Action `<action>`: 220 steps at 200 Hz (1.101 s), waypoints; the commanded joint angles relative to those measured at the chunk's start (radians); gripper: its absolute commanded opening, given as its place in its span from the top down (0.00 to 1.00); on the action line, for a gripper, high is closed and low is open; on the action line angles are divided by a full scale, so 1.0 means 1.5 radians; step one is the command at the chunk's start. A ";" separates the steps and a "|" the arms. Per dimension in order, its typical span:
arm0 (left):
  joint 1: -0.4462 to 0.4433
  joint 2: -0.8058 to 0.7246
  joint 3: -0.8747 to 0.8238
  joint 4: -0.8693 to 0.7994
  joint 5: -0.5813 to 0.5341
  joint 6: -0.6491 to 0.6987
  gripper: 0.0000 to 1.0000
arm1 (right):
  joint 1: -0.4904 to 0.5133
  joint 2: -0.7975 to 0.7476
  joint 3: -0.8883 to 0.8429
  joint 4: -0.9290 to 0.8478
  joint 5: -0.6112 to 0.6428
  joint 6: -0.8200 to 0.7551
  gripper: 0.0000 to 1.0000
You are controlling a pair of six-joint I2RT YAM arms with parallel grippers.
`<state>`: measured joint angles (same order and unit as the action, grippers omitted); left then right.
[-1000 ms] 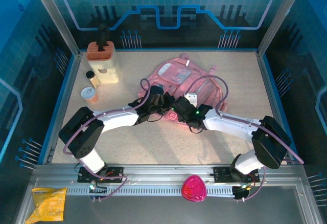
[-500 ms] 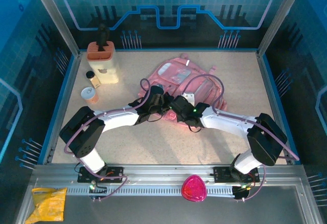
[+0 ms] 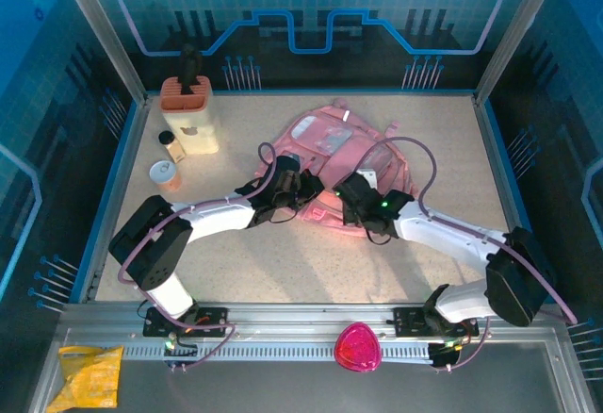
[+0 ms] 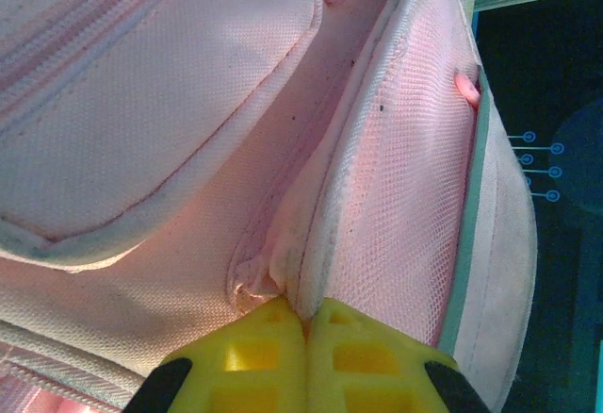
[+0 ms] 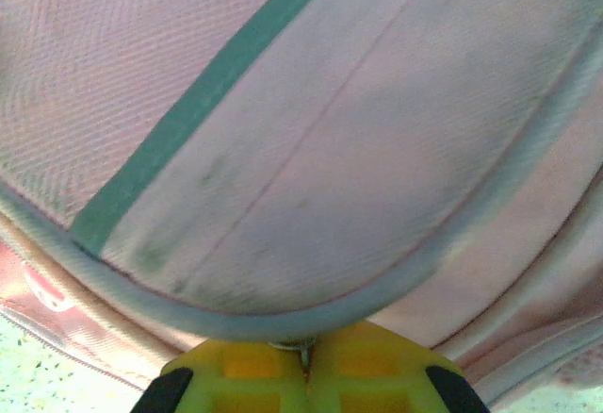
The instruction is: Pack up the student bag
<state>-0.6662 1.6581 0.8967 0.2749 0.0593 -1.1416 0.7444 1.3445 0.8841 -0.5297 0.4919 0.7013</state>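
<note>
My left gripper (image 4: pixel 303 323) clamps mesh-lining fold of pink backpack (image 3: pixel 325 135); my right gripper (image 5: pixel 303 352) pinches its grey-piped edge, centre of table (image 3: pixel 245 272).

You had a pink bag (image 3: pixel 325 135) on a beige speckled table (image 3: pixel 283 262). Its fabric was finely woven, with a teal stripe (image 5: pixel 188 118) and grey piping. The left fingers (image 4: pixel 254 352) and right fingers (image 5: pixel 245 366) were yellow. Left of the bag stood a cream, orange-topped holder (image 3: pixel 193 125). Nearer than the bag lay a magenta object (image 3: pixel 358 347).
</note>
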 commanded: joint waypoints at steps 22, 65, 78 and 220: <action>0.034 0.000 0.024 -0.054 -0.034 0.061 1.00 | -0.075 -0.043 -0.012 -0.035 0.001 -0.091 1.00; 0.064 0.015 0.059 -0.064 0.013 0.120 1.00 | -0.046 -0.047 -0.013 -0.050 0.026 -0.146 1.00; 0.080 0.032 0.084 -0.075 0.040 0.152 1.00 | -0.028 -0.046 -0.020 -0.046 0.029 -0.133 1.00; 0.156 -0.015 0.031 -0.079 0.150 0.129 0.51 | 0.072 0.109 0.044 0.109 -0.109 -0.045 1.00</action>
<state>-0.4236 1.7081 1.0386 0.0803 0.2676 -0.8326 0.8452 1.5383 0.9775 -0.3836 0.3767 0.6037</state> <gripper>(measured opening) 0.446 0.061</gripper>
